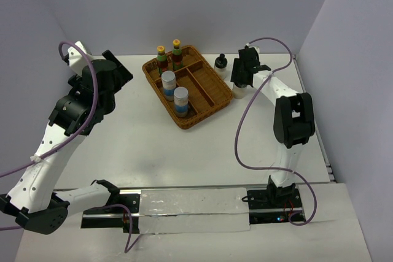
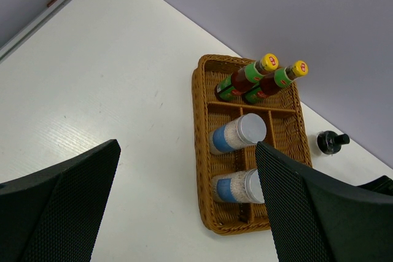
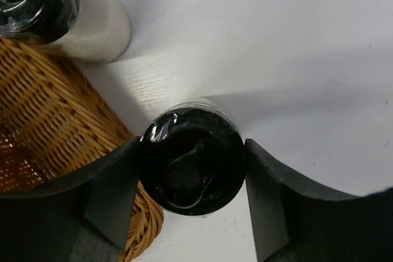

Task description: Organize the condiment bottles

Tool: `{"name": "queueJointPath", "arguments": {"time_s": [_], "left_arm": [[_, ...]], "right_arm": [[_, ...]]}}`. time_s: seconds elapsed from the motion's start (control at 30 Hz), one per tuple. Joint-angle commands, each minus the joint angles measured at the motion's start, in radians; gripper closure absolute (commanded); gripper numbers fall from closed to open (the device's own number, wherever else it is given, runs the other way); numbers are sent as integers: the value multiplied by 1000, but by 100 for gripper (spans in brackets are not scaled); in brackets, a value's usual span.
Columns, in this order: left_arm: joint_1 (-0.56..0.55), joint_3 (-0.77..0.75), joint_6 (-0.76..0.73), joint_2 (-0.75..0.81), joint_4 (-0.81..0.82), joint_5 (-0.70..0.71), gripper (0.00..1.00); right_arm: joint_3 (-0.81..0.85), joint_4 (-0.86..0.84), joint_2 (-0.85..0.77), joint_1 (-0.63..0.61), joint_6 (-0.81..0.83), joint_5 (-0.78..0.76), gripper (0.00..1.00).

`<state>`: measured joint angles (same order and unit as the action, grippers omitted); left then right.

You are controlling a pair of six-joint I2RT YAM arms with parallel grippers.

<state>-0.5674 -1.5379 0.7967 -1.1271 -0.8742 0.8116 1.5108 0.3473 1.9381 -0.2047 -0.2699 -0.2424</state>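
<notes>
Beside the basket's right edge, 1 squat black-capped bottle point(image 3: 190, 167) stands on the table point(image 3: 295, 41), with the right gripper point(image 1: 239, 85) pinching it, a finger flush on each side of the cap in the wrist view. A second black-capped bottle point(image 1: 221, 62) stands just beyond it, also outside the basket point(image 1: 209, 99) and clear of the gripper. Inside the basket are 2 yellow-capped bottles point(image 1: 161, 58) in the far compartment and 2 silver-capped white bottles point(image 1: 168, 83) in a long compartment on the left side. The step looks like the pick of this black-capped bottle. The next move likely calls for a straight lift over the wicker rim, then a set-down in a free compartment without knocking the neighbor. The left gripper point(image 2: 187, 148) hangs spread wide, holding nothing, well left of the basket. The held bottle's body is hidden under its cap at the wrist but shows below the gripper from above, so I can tell it is not yet lifted off the table.
</notes>
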Motion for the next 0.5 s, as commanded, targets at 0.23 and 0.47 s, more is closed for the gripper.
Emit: {"name": "queueJointPath", "arguments": {"time_s": [0.23,0.47], "left_arm": [[5,-10,-6,13,6,-8,1],[4,27,11,30,20,-2,1]], "right_arm": [[14,-18,-168,6,0,-67,68],[103,18,-320,-37,0,-12,70]]}}
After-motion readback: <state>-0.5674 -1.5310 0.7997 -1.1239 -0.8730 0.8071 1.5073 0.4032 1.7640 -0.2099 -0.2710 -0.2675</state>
